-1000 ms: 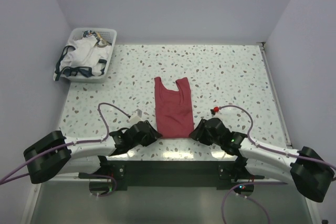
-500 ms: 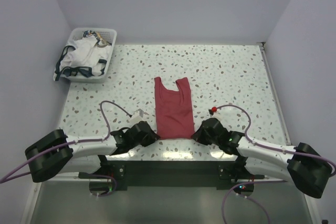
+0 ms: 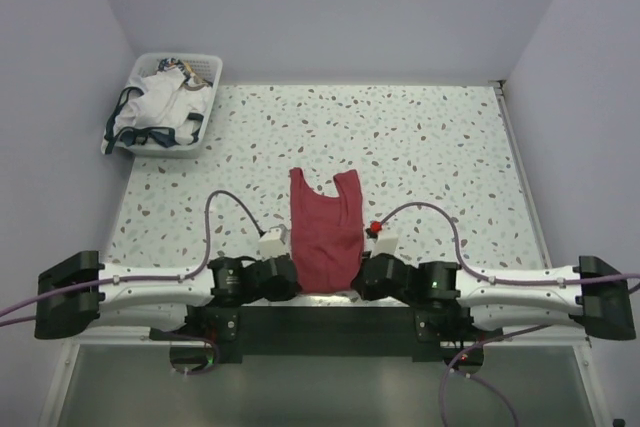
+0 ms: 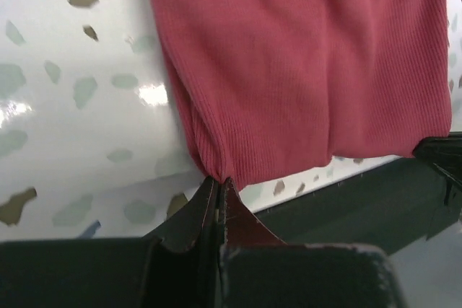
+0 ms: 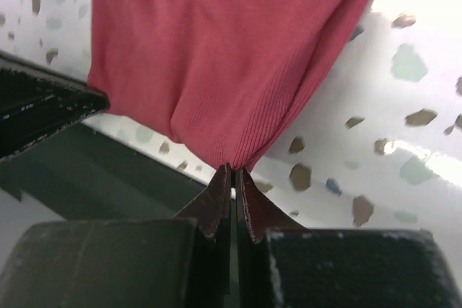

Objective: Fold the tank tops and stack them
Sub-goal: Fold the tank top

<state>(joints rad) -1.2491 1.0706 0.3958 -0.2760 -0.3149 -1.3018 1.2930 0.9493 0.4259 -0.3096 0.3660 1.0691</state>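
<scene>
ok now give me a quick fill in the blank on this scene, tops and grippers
1. The left gripper and right gripper are each ____ on a hem corner of the red top.
2. The other top lies in the basket and is mostly ____.
3. The number of tops lying on the table is ____.
4. The red top's straps point ____ from the grippers.
Missing words: shut; white; one; away.

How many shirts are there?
2. The dark red tank top lies on the speckled table, near corners pinched by the left gripper and right gripper. The white navy-trimmed tank top is crumpled in the white plastic basket; more may hide beneath.
</scene>
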